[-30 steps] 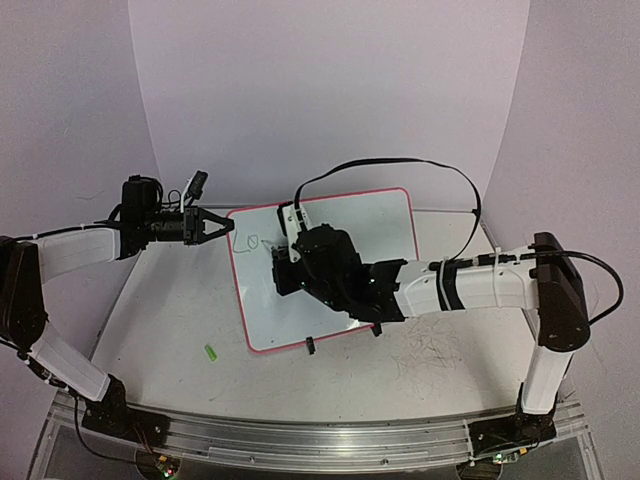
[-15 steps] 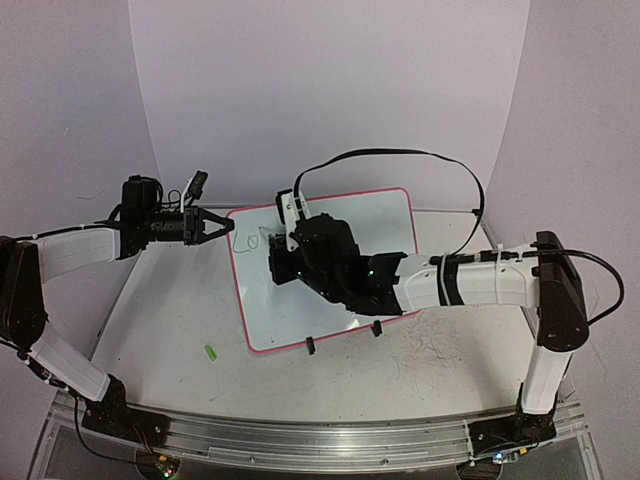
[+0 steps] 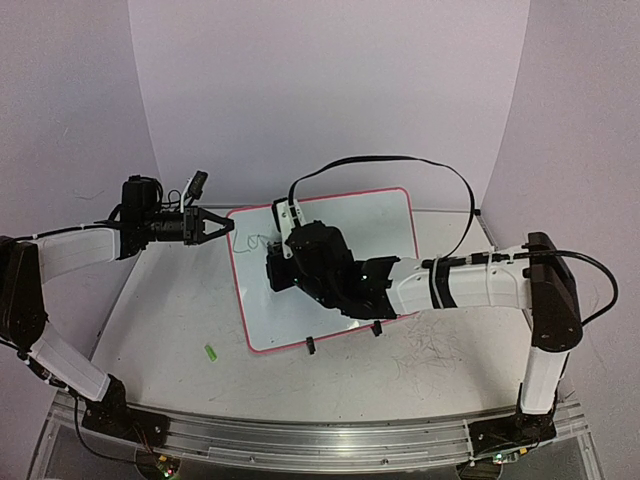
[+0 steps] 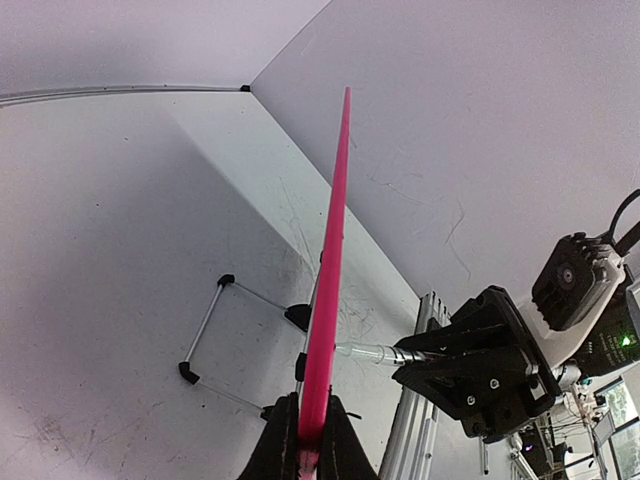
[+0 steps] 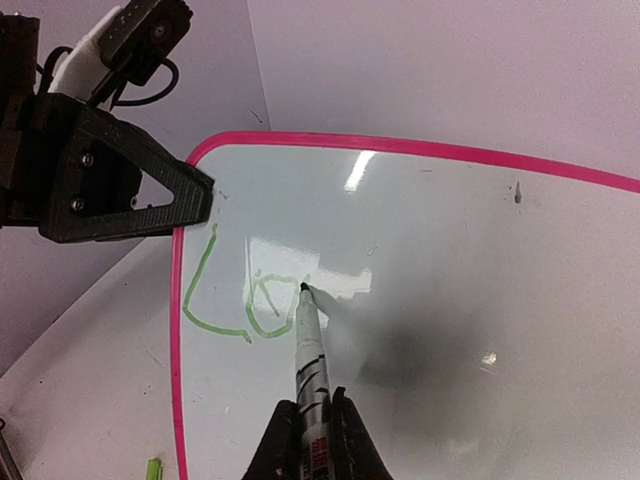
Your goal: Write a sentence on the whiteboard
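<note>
Right pincer (image 5: pixel 310 418) of mine clenched on marker (image 5: pixel 309 345), tip touching whiteboard (image 5: pixel 480 260). Since one second ago wrist goes little left and sentence (image 5: pixel 248 310) grows: "Lo" written, third letter beginning. Most of writing remains, I judge. Left pincer (image 4: pixel 300 432) clenched on whiteboard edge, steadying it. No containers in view.

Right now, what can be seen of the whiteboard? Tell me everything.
The whiteboard is a glossy white rectangle with rounded corners, a thin pink rim and two black clip feet on its near edge. The left hand clamps its left rim; a marker in the right hand touches it beside green lettering.
</note>
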